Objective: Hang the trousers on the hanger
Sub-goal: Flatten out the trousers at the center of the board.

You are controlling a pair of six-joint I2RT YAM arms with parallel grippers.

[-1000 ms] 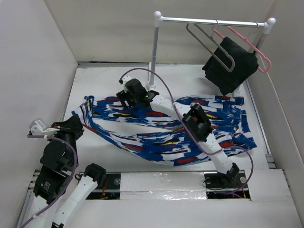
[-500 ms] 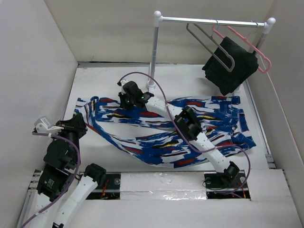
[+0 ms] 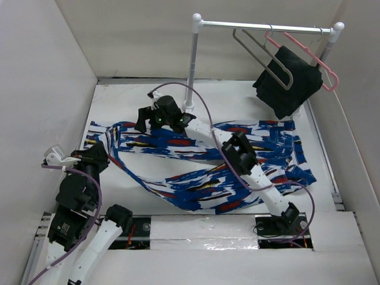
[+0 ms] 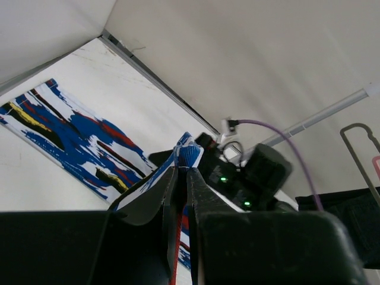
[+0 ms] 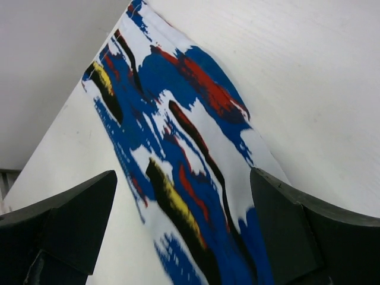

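Note:
The trousers (image 3: 196,178), printed blue, white, red and black, lie spread across the white table. My left gripper (image 3: 104,153) at the left is shut on an edge of the trousers (image 4: 185,155), which is pinched between the jaws and lifted off the table. My right gripper (image 3: 142,123) hovers open over the far left leg. In the right wrist view the printed fabric (image 5: 196,89) lies between its spread fingers (image 5: 183,177). The grey wire hanger (image 3: 261,53) hangs on the rail at the back right. Its edge also shows in the left wrist view (image 4: 356,142).
A pink hanger (image 3: 329,74) holding a black cloth (image 3: 291,80) hangs beside the wire hanger on a white rail (image 3: 267,26). The rail's post (image 3: 191,71) stands just behind my right gripper. White walls enclose the table on three sides.
My right gripper has moved left along the trousers, staying open. My left gripper keeps its grip. The fabric has shifted slightly to the left.

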